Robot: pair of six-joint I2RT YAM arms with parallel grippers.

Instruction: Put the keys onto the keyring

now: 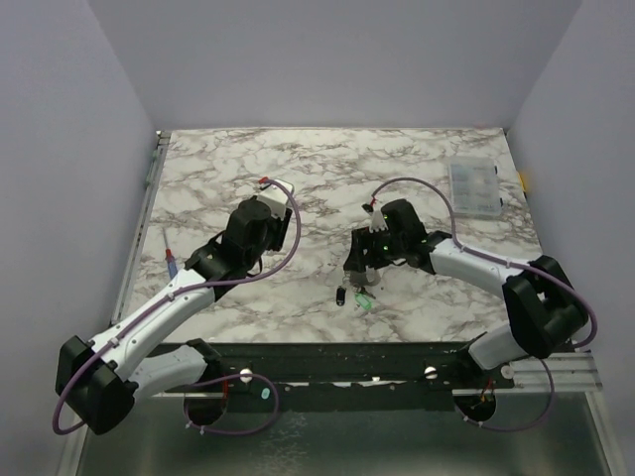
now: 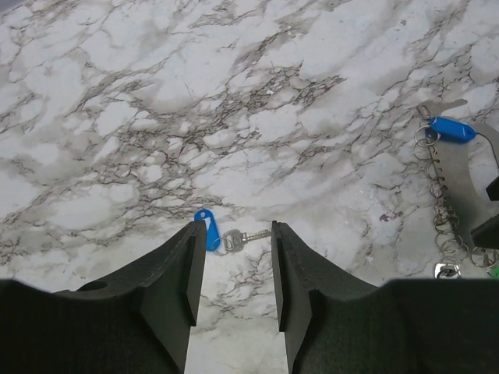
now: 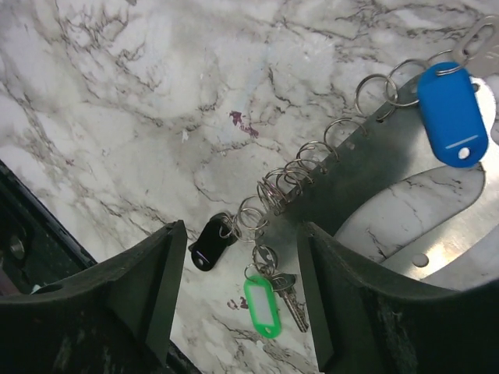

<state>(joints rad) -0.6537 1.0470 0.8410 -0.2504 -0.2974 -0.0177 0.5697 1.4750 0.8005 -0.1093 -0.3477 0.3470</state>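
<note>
I am holding my left gripper (image 2: 234,269) well above the marble table (image 2: 195,93), jaws parted and nothing between the pads. I am lining the gap up on the loose blue key (image 2: 222,236), which is lying flat past my fingertips, tag to the left and blade pointing right. As I judge it, this is the one key not yet hung, so I am leaving the jaws apart to straddle its thin body before closing.

I am hovering my right gripper (image 3: 242,273) over the near end of the keyring (image 3: 390,179), its jaws also standing wide and gripping nothing. Just beyond those tips the black key (image 3: 209,243) and the green key (image 3: 263,305) are lying on the marble. Each seems to be hooked to one of the small wire rings strung along the keyring's flat silvery band. I am staying here, I think, to pin or lift the band so that it is not sliding when the last key comes to it.

Farther along the same band, a second blue key (image 3: 451,113) is hanging at the far end. From my left wrist the keyring is showing well off to the right, apart from the loose key, so a carry across is waiting.

Beyond all this, a clear box (image 1: 472,188) is sitting near the far right corner of the table, and a screwdriver (image 1: 172,260) is lying by the left edge. Neither is touching anything I am working on.
</note>
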